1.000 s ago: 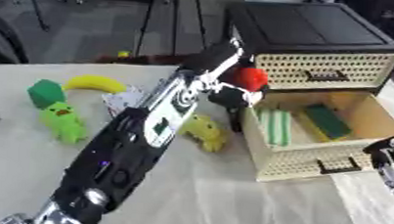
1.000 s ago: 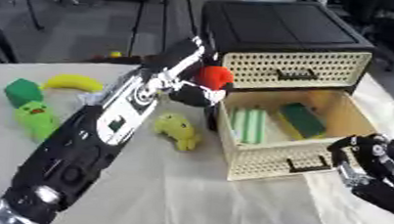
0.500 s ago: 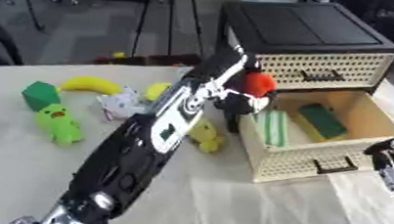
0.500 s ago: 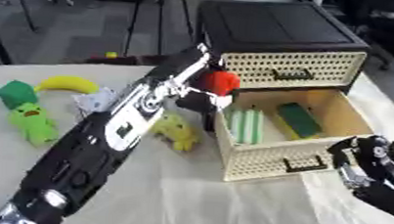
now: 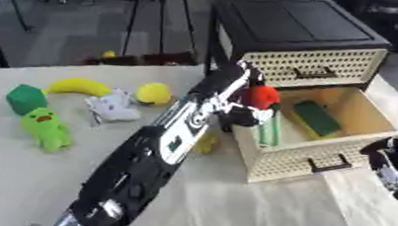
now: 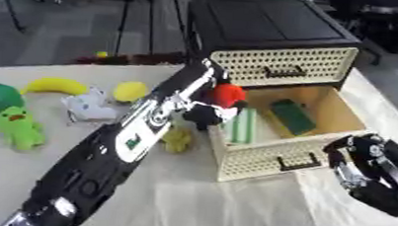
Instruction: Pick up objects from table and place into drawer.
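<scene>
The left hand (image 5: 242, 107) is curled around a red ball (image 5: 262, 95) and holds it at the near-left corner of the open drawer (image 5: 331, 155) — over the rim, just inside the left wall. The drawer's free space lies to the hand's right, past a pale green object (image 5: 269, 130) and a dark green block (image 5: 316, 118) already inside. The right hand (image 6: 374, 171) sits low by the drawer front, holding nothing, fingers bent. More items wait on the table (image 5: 25, 173) — a banana (image 5: 77, 85), a lemon (image 5: 154, 93), a green toy (image 5: 45, 128).
</scene>
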